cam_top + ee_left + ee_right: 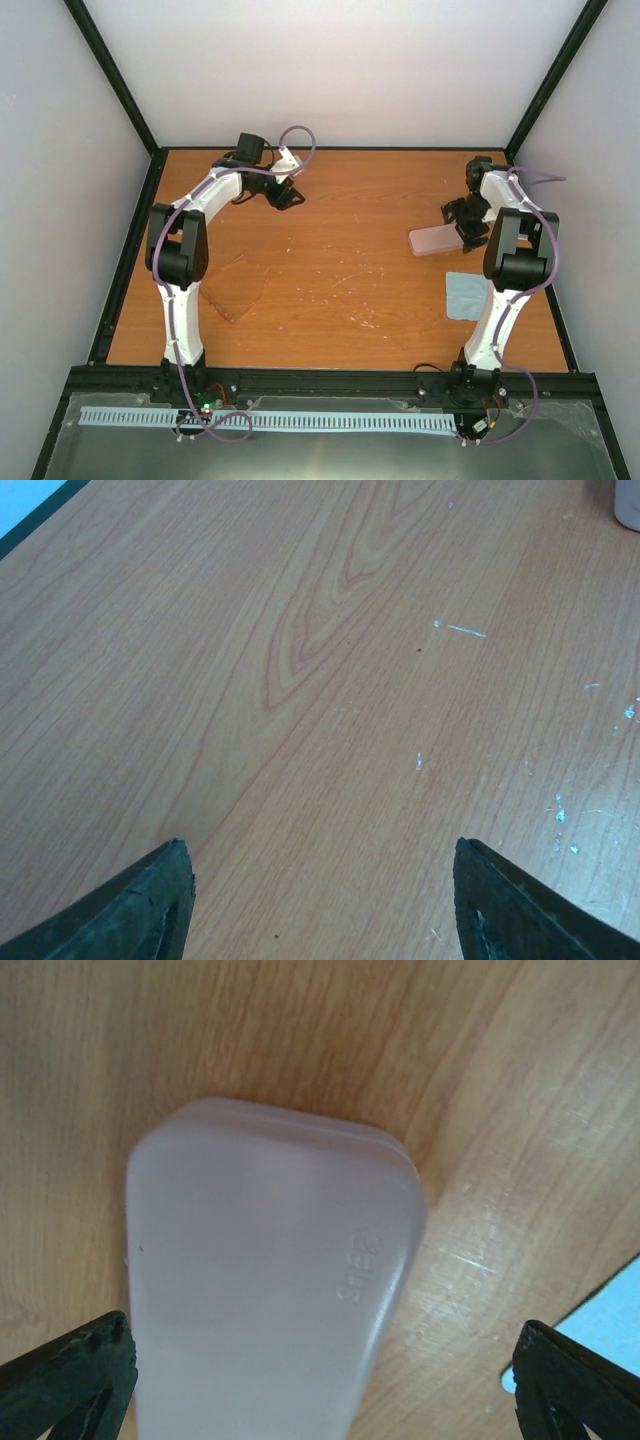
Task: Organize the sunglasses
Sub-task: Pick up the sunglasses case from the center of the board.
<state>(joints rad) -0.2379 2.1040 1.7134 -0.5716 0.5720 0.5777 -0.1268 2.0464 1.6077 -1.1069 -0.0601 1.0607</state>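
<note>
sunglasses [238, 292] lie flat on the table [340, 200] near my left arm's base, well apart from both grippers. my left gripper [320, 905] is open with nothing in it, over bare wood at the back. my right gripper [320, 1380] is wide open above the pink case [270, 1260], not gripping it. the case looks smooth, so it could slip or spin when i squeeze. the thin glasses almost match the wood, so i might miss them or push them.
</note>
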